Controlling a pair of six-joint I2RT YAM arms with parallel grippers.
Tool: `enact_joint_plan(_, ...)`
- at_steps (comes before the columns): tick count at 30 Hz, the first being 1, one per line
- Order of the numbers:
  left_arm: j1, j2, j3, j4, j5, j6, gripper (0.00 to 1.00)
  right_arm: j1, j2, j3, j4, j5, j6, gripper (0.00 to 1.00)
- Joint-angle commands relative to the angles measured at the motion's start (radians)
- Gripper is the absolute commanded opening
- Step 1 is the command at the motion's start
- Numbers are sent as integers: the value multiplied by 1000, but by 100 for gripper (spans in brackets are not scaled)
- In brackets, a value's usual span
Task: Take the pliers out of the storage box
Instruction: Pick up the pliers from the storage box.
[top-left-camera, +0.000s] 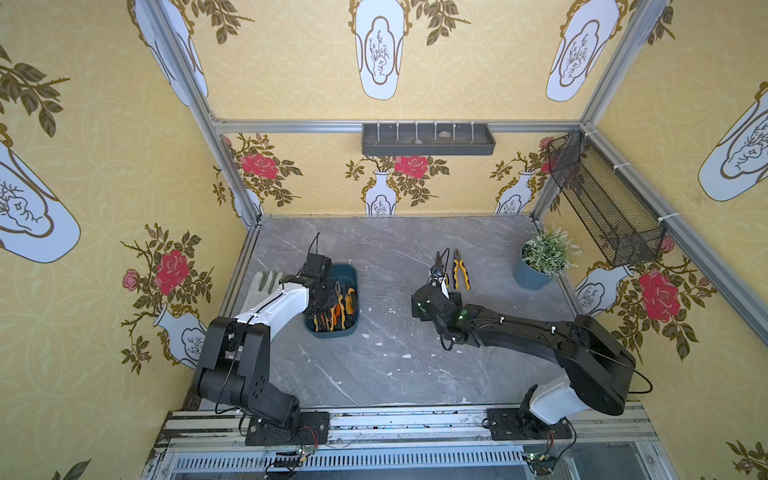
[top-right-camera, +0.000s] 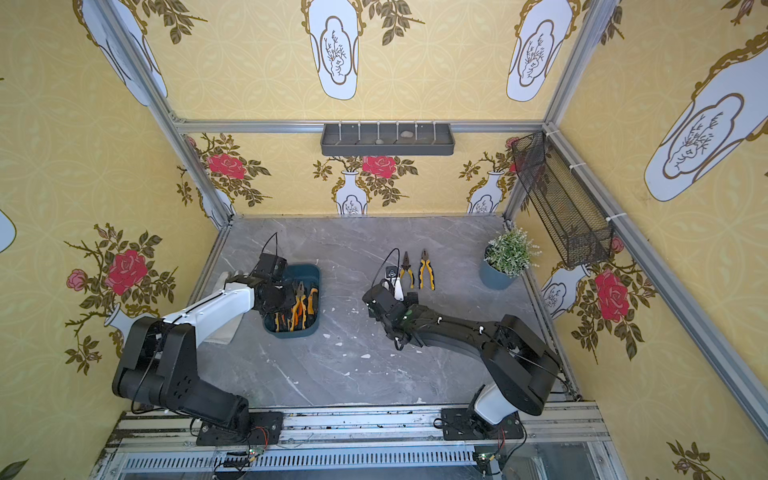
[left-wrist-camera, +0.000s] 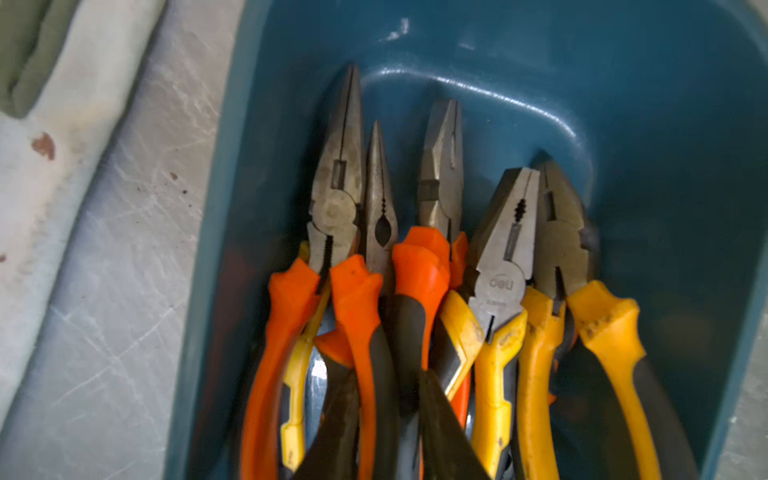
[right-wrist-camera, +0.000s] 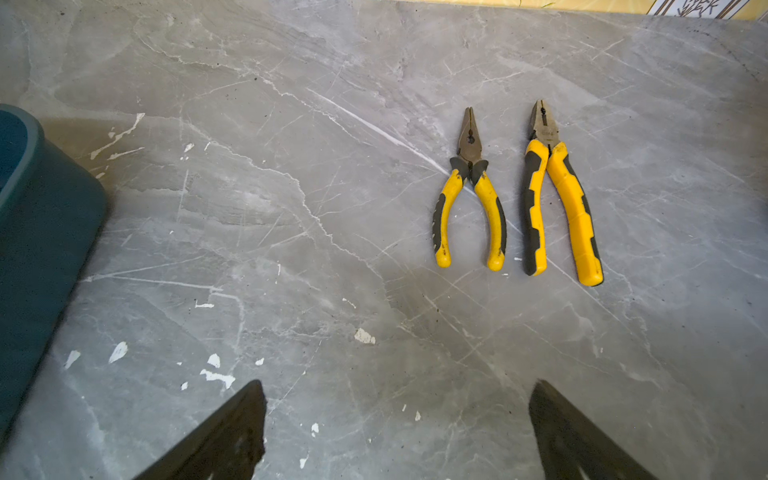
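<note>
The teal storage box stands left of centre on the marble table. Several pliers with orange or yellow handles lie side by side in it. My left gripper reaches down into the box. Its dark fingers are closing from both sides around the orange-and-black handles of two neighbouring pliers. Two yellow-handled pliers lie on the table at the right. My right gripper hovers open just short of them, holding nothing.
A pale work glove lies left of the box. A potted plant stands at the right edge. A grey tray hangs on the back wall. A black mesh basket hangs on the right wall.
</note>
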Motion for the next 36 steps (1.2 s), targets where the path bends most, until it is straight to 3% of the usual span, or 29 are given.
enact_joint_plan(1,-2,0,-16,21,64,-9,18,0,5,10,-12,8,9,98)
enact_joint_plan(5,-9,-25,-13,16,63,-16,7,-1,7,13,-15,8,9,97)
enact_joint_plan(8,-12,-44,-1,0,60,-16,4,-1,10,15,-17,9,10,97)
enact_joint_plan(15,-39,-59,42,-21,54,-19,4,0,19,24,-24,7,9,98)
enact_joint_plan(29,-133,52,88,25,54,-60,5,0,31,33,-34,7,9,98)
enact_joint_plan(34,-133,46,76,32,54,-61,21,-1,24,26,-29,9,11,98)
enact_joint_plan(36,-134,32,73,24,49,-55,35,-1,18,22,-26,11,15,97)
